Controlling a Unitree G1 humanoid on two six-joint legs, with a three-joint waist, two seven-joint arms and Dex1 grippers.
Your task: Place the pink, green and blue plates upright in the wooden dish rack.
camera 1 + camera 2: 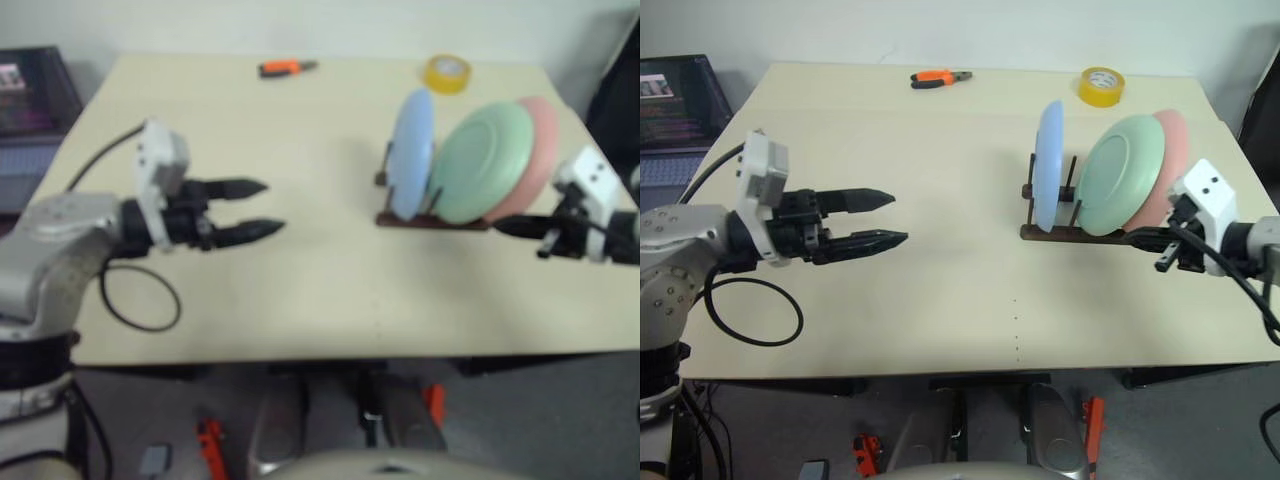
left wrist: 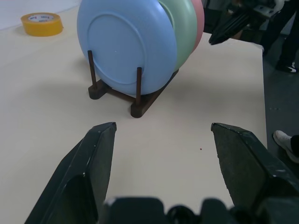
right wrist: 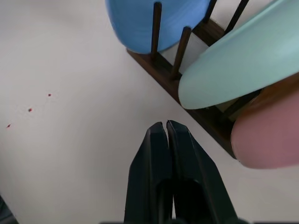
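The blue plate (image 1: 1047,165), the green plate (image 1: 1120,175) and the pink plate (image 1: 1167,165) stand on edge in the dark wooden dish rack (image 1: 1072,233) on the right of the table; the green and pink ones lean. My right gripper (image 1: 1132,237) hovers shut and empty just off the rack's near right end, beside the pink plate (image 3: 266,133). My left gripper (image 1: 894,218) hangs open and empty over the table's left half, pointing toward the rack (image 2: 135,109), well apart from it.
A yellow tape roll (image 1: 1100,85) and an orange-handled tool (image 1: 938,77) lie at the table's far edge. A black cable loop (image 1: 755,312) rests near the front left. A laptop stands left of the table (image 1: 960,300).
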